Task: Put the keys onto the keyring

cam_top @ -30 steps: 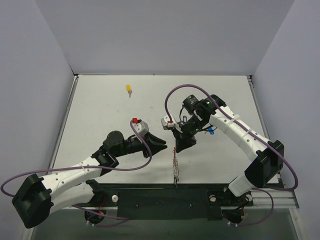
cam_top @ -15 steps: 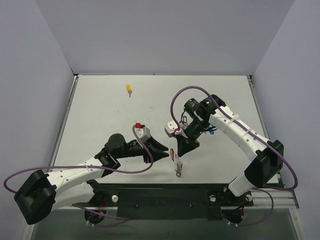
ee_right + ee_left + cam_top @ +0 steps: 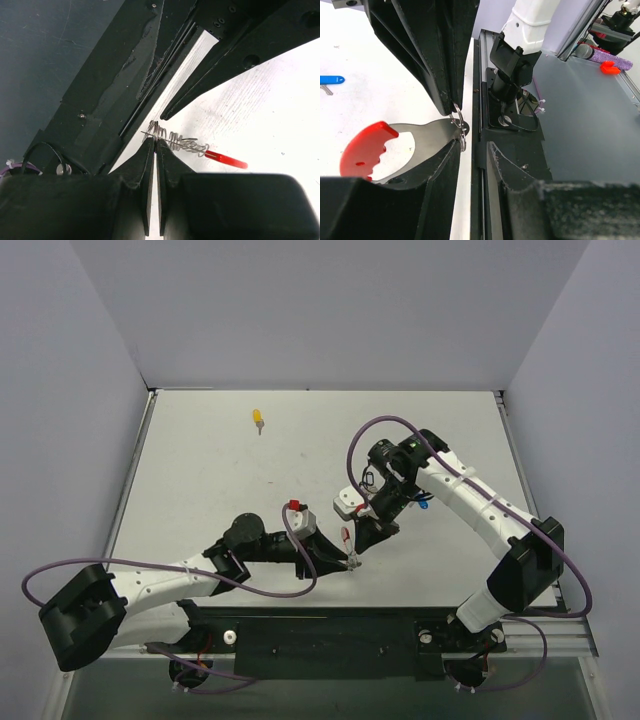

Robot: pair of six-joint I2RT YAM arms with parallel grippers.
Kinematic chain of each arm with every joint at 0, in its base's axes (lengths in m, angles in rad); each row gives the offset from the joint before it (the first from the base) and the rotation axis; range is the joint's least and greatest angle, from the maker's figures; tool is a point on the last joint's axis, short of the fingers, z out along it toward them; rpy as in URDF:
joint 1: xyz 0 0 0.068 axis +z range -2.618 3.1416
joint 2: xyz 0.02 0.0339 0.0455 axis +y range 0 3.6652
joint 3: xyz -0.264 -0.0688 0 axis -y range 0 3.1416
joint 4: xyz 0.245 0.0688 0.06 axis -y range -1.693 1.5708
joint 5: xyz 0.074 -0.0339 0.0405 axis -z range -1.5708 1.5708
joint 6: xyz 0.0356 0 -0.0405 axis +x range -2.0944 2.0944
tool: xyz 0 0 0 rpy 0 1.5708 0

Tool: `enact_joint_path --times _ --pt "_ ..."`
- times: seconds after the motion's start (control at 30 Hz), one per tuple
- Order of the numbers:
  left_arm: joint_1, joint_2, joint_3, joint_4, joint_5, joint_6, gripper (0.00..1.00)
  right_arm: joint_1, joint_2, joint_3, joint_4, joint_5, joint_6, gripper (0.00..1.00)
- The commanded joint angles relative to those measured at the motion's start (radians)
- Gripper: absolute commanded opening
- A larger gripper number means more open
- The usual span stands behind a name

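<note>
With my right fingers point(image 3: 140, 175) pinching the keyring point(image 3: 347, 543) near the front of the bench point(image 3: 200, 480) and my left fingers point(image 3: 430, 185) slightly parted beside it, I judged threading unstarted: the blue key point(image 3: 424, 506) and yellow key point(image 3: 258, 419) lay loose.

Left arm point(image 3: 165, 582): lies low, stretched from the near-left base rightward toward centre. Left gripper point(image 3: 345, 562): fingers parted, narrow gap between them.

Right arm point(image 3: 480, 505): reaches from the near-right base far and left, wrist turned down. Right gripper point(image 3: 361, 543): points near, fingers pinched together on the keyring point(image 3: 177, 141) wire.

Both gripper tips sit just beside each other.
</note>
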Motion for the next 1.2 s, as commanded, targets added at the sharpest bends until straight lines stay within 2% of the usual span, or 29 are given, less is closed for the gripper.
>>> enact_joint_path --times 0.0,0.43,0.8,1.17 --pt "-0.010 0.009 0.053 0.019 -0.026 0.039 0.37 -0.009 0.007 -0.012 -0.116 -0.063 -0.053 0.00" --pt "-0.027 0.001 0.068 -0.018 -0.106 0.079 0.36 -0.009 0.021 -0.007 -0.116 -0.060 -0.039 0.00" --pt "-0.033 0.009 0.065 0.027 -0.106 0.029 0.29 -0.012 0.024 -0.006 -0.115 -0.060 -0.027 0.00" --pt "-0.033 0.000 0.052 0.065 -0.138 -0.027 0.29 -0.017 0.027 -0.003 -0.115 -0.063 -0.016 0.00"
